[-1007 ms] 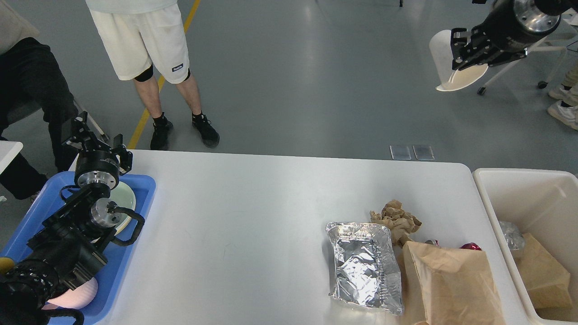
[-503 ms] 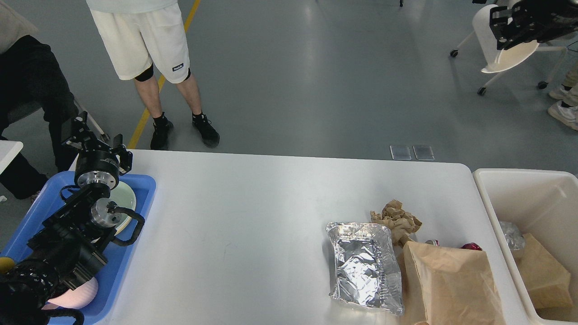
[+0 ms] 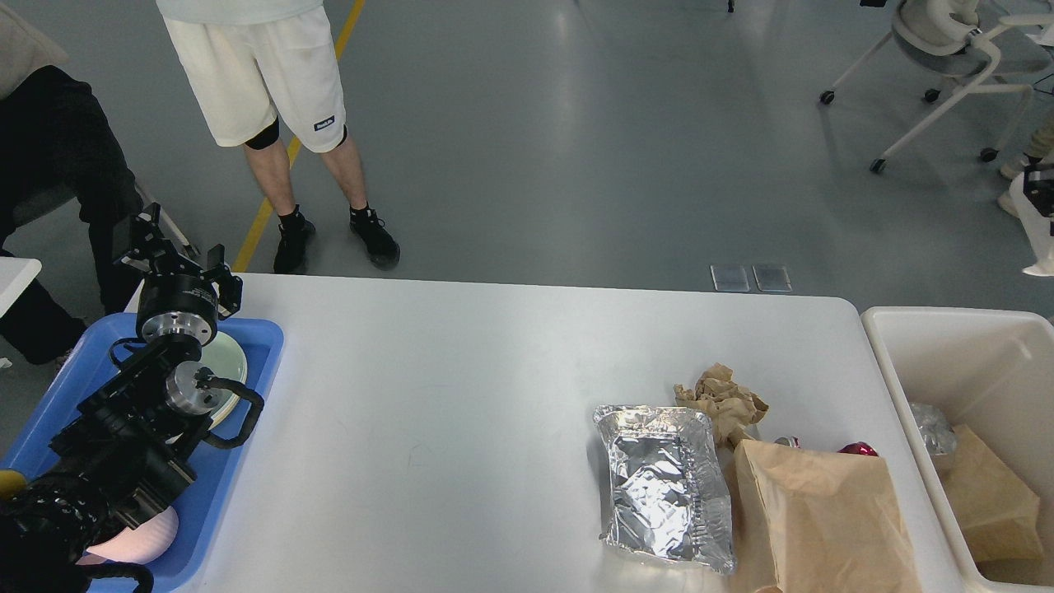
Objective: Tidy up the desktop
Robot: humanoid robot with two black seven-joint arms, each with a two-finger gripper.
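Note:
The white desktop (image 3: 461, 395) carries a flattened foil packet (image 3: 665, 486), a crumpled wad of brown paper (image 3: 723, 401) and a brown paper bag (image 3: 823, 519) at its front right. A small red thing (image 3: 859, 450) peeks out behind the bag. My left gripper (image 3: 177, 257) hovers open and empty over the far end of the blue tray (image 3: 262, 346). Only a sliver of my right gripper (image 3: 1041, 193) shows at the right edge, above the cream bin (image 3: 906, 362), with a white cup (image 3: 1034, 247) hanging from it.
The tray holds a pale green plate (image 3: 233, 362) and a pink bowl (image 3: 144, 537), partly under my left arm. The bin contains a brown bag (image 3: 988, 494) and a foil ball (image 3: 935, 430). A person (image 3: 272, 91) stands beyond the table's far left edge.
My right arm swung with the white cup from the upper right, out past the top corner, and now comes down at the right edge. The left arm and the table's contents have not moved.

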